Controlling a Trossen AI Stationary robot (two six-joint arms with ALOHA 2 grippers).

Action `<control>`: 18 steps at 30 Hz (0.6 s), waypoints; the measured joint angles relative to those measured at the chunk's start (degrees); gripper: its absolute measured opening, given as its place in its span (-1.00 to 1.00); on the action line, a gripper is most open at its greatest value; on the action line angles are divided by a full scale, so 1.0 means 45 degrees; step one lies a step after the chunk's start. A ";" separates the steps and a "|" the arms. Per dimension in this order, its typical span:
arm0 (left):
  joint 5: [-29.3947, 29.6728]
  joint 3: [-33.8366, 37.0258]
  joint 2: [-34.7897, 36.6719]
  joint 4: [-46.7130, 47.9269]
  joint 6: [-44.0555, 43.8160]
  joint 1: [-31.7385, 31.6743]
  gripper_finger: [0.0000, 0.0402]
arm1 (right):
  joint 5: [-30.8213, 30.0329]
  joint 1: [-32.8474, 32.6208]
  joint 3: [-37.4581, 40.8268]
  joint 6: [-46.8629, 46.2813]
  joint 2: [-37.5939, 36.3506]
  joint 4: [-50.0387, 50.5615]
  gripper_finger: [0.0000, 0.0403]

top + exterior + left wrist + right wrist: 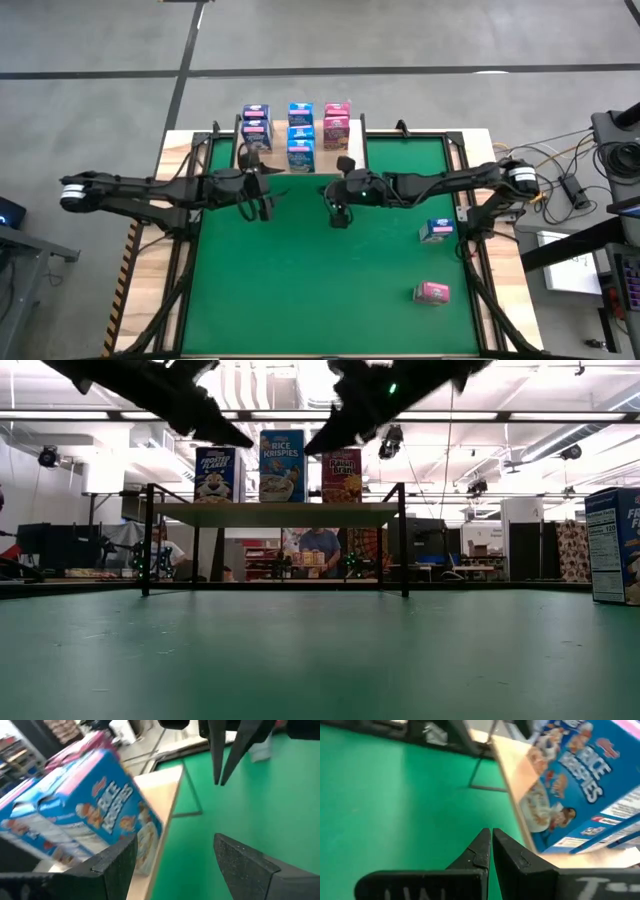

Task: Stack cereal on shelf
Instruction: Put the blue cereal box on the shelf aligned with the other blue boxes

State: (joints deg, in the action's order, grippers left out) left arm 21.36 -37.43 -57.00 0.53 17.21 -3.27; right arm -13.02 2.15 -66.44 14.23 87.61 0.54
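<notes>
High view: the left gripper (264,204) hangs open and empty before the light wooden shelf (352,150) at the mat's far edge, the right gripper (339,213) pinched shut on nothing, so I'd send one squarely onto the small blue-and-white cardboard cereal box (437,231) near the right edge.

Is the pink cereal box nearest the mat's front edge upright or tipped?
Tipped: the small pink cardboard cereal box lies flat on the green mat, printed face up.

Grey concrete floor (400,40), white ceiling with pipes (250,385) — bright lights, people beyond.
</notes>
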 joint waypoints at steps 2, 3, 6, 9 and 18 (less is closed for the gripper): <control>-0.0589 -0.0005 0.0275 -0.0014 -0.0100 0.0115 0.22 | -0.0005 -0.0412 -0.0604 -0.0299 -0.0243 0.1453 -0.96; -0.0939 -0.0005 0.0426 -0.0009 -0.0159 0.0162 0.22 | 0.0002 -0.0573 -0.0973 -0.0673 -0.0371 0.2332 -0.96; -0.1728 -0.0010 0.0855 -0.0343 -0.0433 0.0248 0.22 | 0.0238 -0.0833 -0.2364 -0.2509 -0.0582 0.5612 -0.96; -0.1996 -0.0015 0.1074 -0.0756 -0.0762 0.0243 0.22 | 0.1409 -0.0800 -0.3758 -0.4392 -0.0547 0.9357 -0.96; -0.1986 -0.0012 0.1164 -0.0658 -0.1079 0.0243 0.22 | 0.2884 -0.0839 -0.4540 -0.7026 -0.1005 1.7439 -0.96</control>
State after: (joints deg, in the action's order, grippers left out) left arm 12.43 -37.48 -51.76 -2.43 12.35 -2.17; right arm -0.04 -1.63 -86.87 -17.38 83.09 79.02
